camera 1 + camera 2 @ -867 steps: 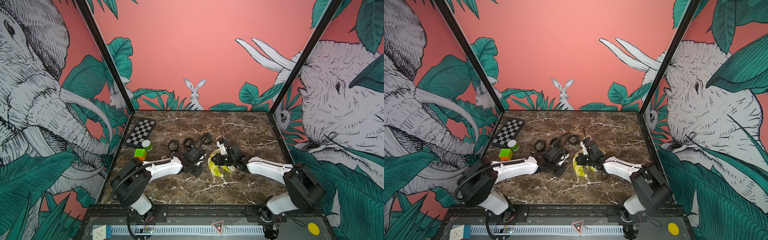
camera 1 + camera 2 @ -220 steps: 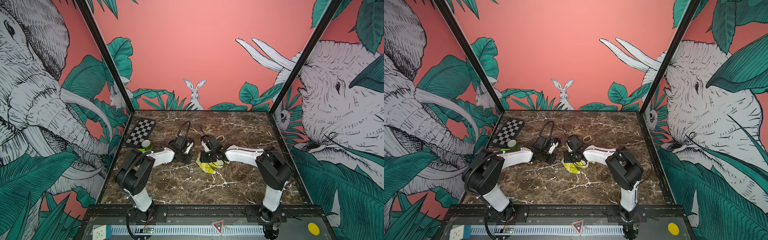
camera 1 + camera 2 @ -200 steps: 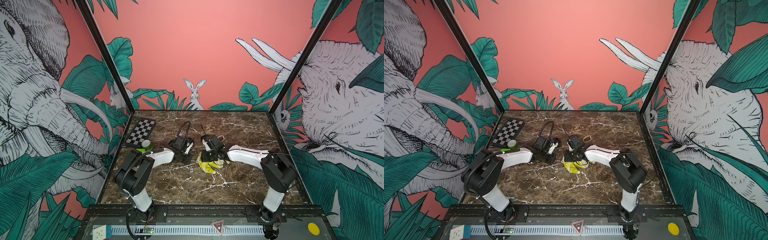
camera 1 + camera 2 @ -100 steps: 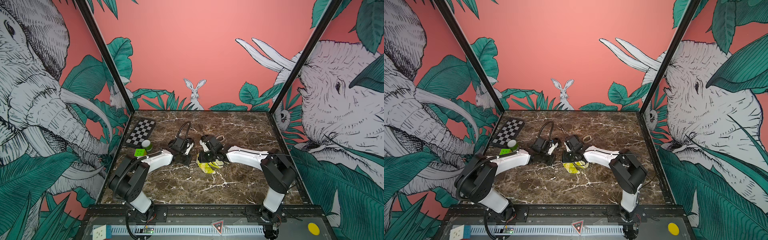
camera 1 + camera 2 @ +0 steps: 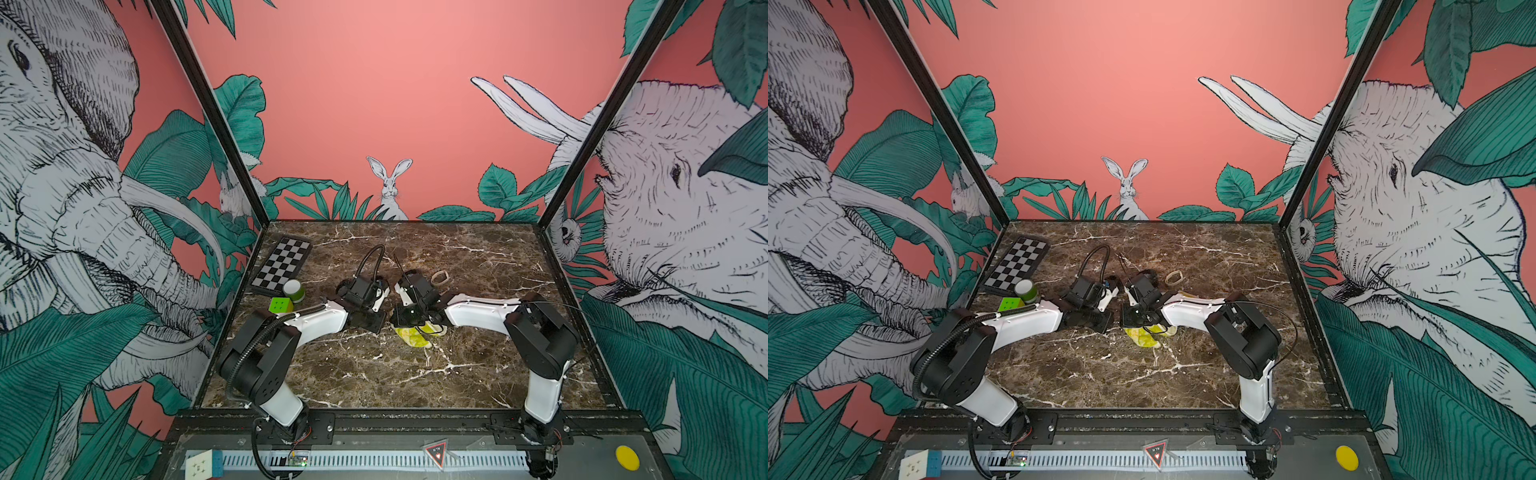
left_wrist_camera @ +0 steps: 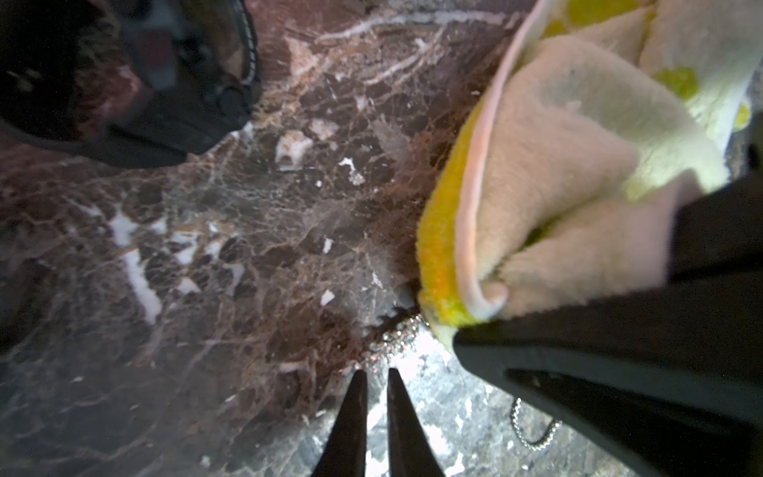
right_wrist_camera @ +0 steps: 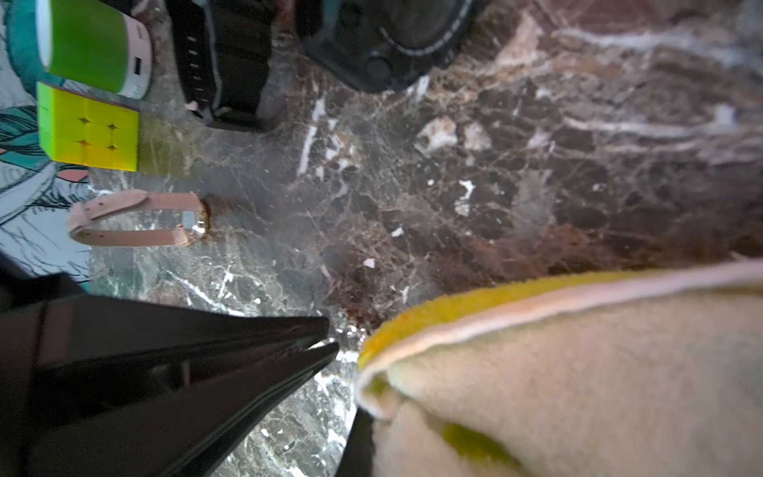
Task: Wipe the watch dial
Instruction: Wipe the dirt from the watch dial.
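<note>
A black watch with a round dial (image 7: pixel 396 37) lies on the marble; its case is also in the left wrist view (image 6: pixel 136 82). In both top views the arms largely cover it. My right gripper (image 5: pixel 398 322) is shut on a yellow-and-cream cloth (image 7: pixel 578 371), which rests bunched on the table (image 5: pixel 412 337). My left gripper (image 6: pixel 375 378) is low over bare marble just beside the cloth's corner, tips almost meeting the right gripper's. Only a slim gap shows between its fingers (image 6: pixel 355 413) and nothing is between them.
A pink-strapped watch (image 7: pixel 136 219), a green cube (image 5: pixel 280 305) and a green cup (image 5: pixel 293 290) lie at the left. Behind them is a chequered board (image 5: pixel 283 268). A tan loop (image 5: pixel 440 276) sits behind the right arm. A thin bead chain (image 6: pixel 532 433) lies near the grippers.
Since four seconds ago both grippers have moved left and toward the back, carrying the cloth along. In the last second the left arm's elbow swung down and outward; the grippers barely shifted.
</note>
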